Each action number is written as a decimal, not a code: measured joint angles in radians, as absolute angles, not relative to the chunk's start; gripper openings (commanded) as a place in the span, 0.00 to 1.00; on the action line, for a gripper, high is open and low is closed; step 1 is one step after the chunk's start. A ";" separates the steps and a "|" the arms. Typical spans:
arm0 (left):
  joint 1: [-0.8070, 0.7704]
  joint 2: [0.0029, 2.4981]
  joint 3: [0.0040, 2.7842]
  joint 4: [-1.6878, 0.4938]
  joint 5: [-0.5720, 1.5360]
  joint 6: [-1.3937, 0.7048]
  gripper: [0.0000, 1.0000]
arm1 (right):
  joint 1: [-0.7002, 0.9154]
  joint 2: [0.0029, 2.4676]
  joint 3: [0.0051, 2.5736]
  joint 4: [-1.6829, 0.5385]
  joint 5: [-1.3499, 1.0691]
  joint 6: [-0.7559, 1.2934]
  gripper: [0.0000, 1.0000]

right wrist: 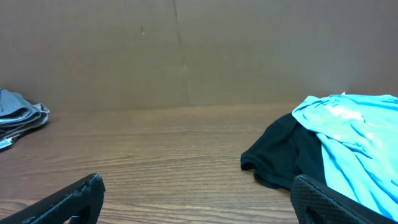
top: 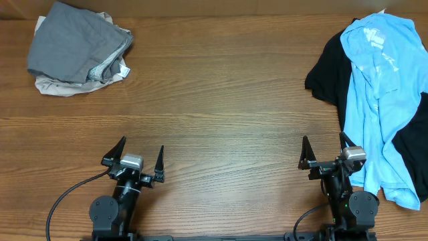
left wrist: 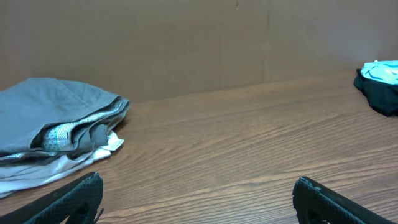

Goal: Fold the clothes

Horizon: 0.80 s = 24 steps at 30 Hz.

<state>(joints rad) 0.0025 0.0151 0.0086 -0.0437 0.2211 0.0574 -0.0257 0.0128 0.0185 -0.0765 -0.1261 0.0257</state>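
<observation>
The wooden desk (top: 221,100) fills most of what I can see, its grain running side to side, with a plain brown wall (right wrist: 186,50) standing behind its far edge.

The clothes sit at the right end of the desk. The black garment (top: 331,73) lies spread underneath, showing at the far side toward the middle of the desk and again by the right border of the overhead view. The light-blue T-shirt (top: 388,87) is draped crumpled over it, with faint white print on its upper part. It stretches from the far right corner back toward the near edge, and its near end lies just beside the right end effector. Both garments run past the right border of the overhead view, unfolded.

At the far left corner rests a stack of grey clothes (top: 77,47): a grey piece folded on top, paler cloth poking out beneath it.

The two arms sit at the near edge, well apart. The left end effector (top: 142,146) has its fingers spread wide with nothing between them, well above bare wood. The right end effector (top: 324,139) is spread just as wide and empty, near the shirt but not touching it.

A black cable (top: 67,194) loops from the left end effector toward the near edge.
</observation>
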 measured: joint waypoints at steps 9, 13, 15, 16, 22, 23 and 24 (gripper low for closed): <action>0.002 0.015 0.009 -0.010 0.212 0.057 1.00 | -0.026 0.013 0.019 0.030 -0.138 0.026 1.00; 0.002 0.015 0.014 -0.044 0.212 0.050 1.00 | -0.026 0.013 0.019 0.037 -0.160 0.026 1.00; 0.002 0.015 0.027 -0.073 0.212 0.050 1.00 | -0.026 0.013 0.032 -0.006 -0.162 0.026 1.00; 0.002 0.015 0.045 -0.094 0.212 0.050 1.00 | -0.025 0.013 0.048 -0.021 -0.162 0.026 1.00; 0.002 0.079 0.252 -0.188 0.136 0.030 1.00 | -0.026 0.022 0.269 -0.219 -0.157 0.027 1.00; 0.002 0.112 0.295 -0.188 0.131 0.021 1.00 | -0.026 0.030 0.299 -0.236 -0.152 0.027 1.00; 0.002 0.144 0.330 -0.187 0.129 0.012 1.00 | -0.026 0.044 0.332 -0.247 -0.149 0.026 1.00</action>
<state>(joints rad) 0.0025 0.1436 0.3302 -0.1871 0.1287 0.0120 -0.0257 0.0437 0.3321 -0.2466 -0.1493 0.0261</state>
